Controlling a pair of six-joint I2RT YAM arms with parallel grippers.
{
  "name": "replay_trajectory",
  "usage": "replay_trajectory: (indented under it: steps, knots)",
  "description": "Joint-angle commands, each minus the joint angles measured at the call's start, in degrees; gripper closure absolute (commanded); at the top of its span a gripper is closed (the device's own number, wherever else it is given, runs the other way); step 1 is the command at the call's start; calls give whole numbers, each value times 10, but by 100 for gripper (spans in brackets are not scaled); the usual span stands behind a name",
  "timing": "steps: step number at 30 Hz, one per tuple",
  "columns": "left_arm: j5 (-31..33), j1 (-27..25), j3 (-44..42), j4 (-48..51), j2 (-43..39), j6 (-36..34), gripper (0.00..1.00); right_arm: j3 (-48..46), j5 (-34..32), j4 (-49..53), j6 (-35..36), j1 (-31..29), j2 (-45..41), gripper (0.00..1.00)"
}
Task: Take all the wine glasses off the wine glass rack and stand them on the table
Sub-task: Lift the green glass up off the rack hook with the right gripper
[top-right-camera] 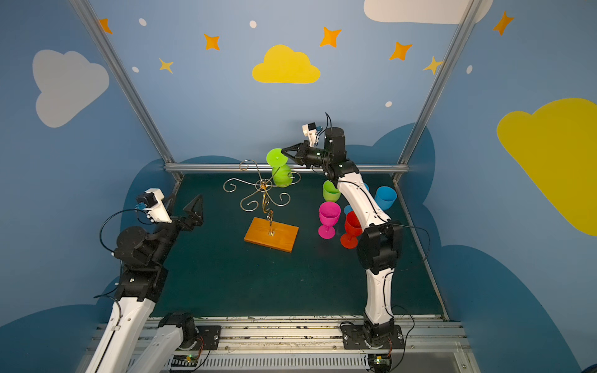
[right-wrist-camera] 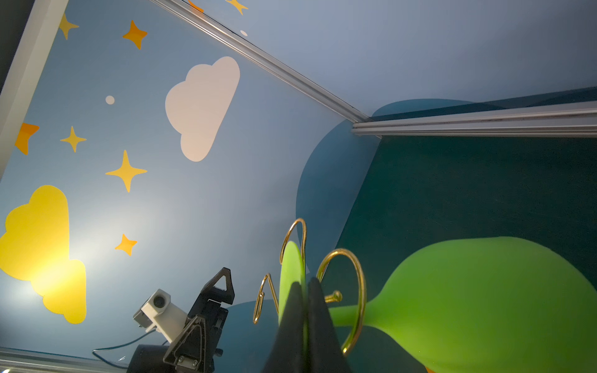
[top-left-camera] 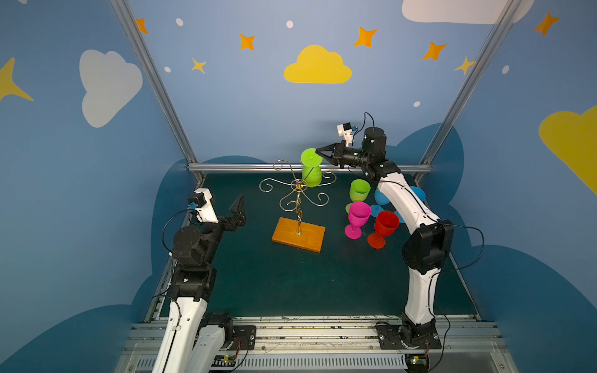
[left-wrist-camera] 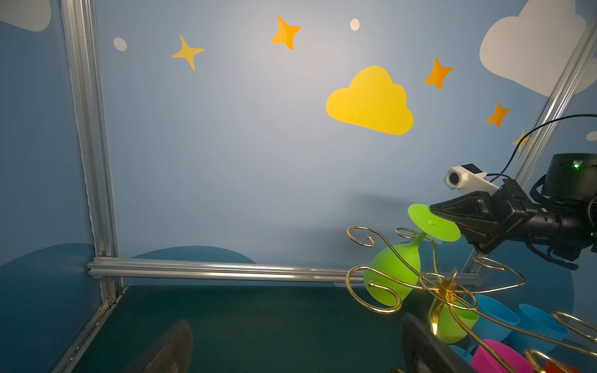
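Over rack (top-left-camera: 307,239) far scroll | right gripper (top-left-camera: 318,150) pinches wine glass (top-left-camera: 311,177) foot edge

A: Blue walls (top-left-camera: 242,106) all round, stuck with a yellow cloud (top-left-camera: 317,66), white clouds (top-left-camera: 108,85), orange stars (top-left-camera: 247,42), pale dots (top-left-camera: 289,24).

B: Yep, plus darker blue cloud shapes (top-left-camera: 429,145) low down. Silver aluminium frame (top-left-camera: 232,167) up the corners and across the back edge.

A: Dark green worktop (top-left-camera: 290,284), pretty matte. Slotted metal rails (top-left-camera: 310,332) along the front.

B: Soft, even light mostly. Bright glare patch (right-wrist-camera: 48,277) on a side wall in the right wrist view.
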State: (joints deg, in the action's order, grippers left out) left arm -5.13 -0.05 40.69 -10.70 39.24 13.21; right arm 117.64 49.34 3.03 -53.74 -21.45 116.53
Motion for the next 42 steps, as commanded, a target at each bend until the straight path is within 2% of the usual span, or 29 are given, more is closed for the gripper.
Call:
replay_trajectory:
  steps: [1,16,30,42]
  knots:
    - [4,-1,-4,-4,-5,-9,1,-11,14,-27,12,-3,-36,100]
    - [6,-1,-6,-4,-10,-8,2,-7,11,-24,18,-40,-29,100]
    - [6,-1,-6,-4,-12,-10,1,126,-6,3,7,-54,63,100]
    - [6,-1,-7,-5,-11,-11,1,220,-45,-38,-38,-50,143,100]
